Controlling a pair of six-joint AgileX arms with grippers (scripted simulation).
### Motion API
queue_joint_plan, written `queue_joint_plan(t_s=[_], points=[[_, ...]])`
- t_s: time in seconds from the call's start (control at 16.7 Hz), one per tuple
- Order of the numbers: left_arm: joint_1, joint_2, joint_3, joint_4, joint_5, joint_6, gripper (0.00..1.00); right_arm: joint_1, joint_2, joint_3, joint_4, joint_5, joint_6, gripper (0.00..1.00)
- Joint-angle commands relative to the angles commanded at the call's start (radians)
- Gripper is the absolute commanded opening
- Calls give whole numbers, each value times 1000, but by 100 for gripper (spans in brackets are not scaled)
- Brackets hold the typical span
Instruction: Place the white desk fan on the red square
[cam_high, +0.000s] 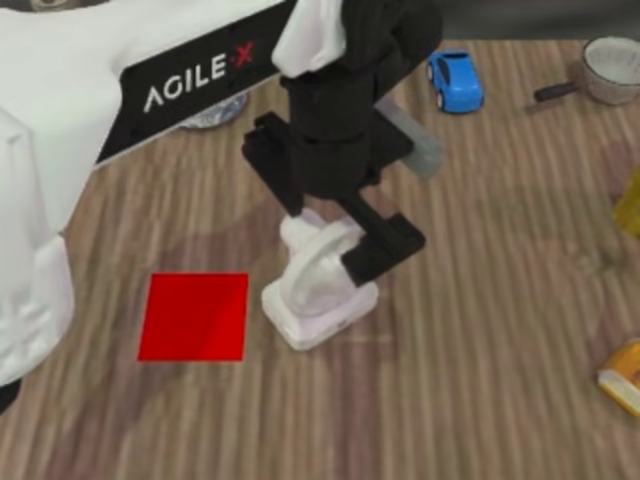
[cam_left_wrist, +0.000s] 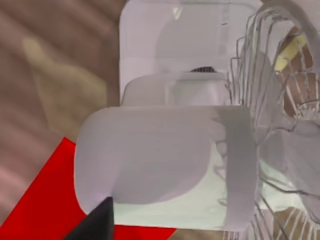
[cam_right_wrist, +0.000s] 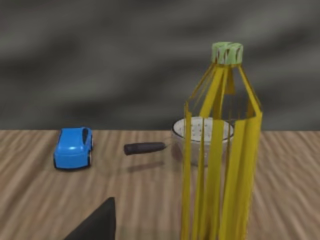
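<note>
The white desk fan (cam_high: 320, 290) stands upright on the wood table, its base just right of the red square (cam_high: 195, 316) and apart from it. My left gripper (cam_high: 335, 232) hangs over the fan's head, open, with one black finger on each side of the rounded motor housing (cam_left_wrist: 150, 160). In the left wrist view one dark fingertip (cam_left_wrist: 100, 220) shows beside the housing, and a corner of the red square (cam_left_wrist: 40, 200) lies below it; the other finger is hidden. My right arm is out of the top view; its wrist view shows one fingertip (cam_right_wrist: 97, 225) above bare table.
A blue toy car (cam_high: 455, 80) and a small saucepan (cam_high: 612, 66) sit at the back right. Yellow objects (cam_high: 622, 378) lie at the right edge. A blue-and-white piece (cam_high: 215, 112) peeks from under my left arm. A yellow wire-frame bottle (cam_right_wrist: 220, 165) stands near my right gripper.
</note>
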Motion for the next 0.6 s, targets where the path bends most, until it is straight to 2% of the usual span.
queue_joint_plan(t_s=[0.18,0.6], points=[[0,0,0,0,0,0,100,0,0,0,0,0,0,100],[0,0,0,0,0,0,47,0,0,0,0,0,0,100]])
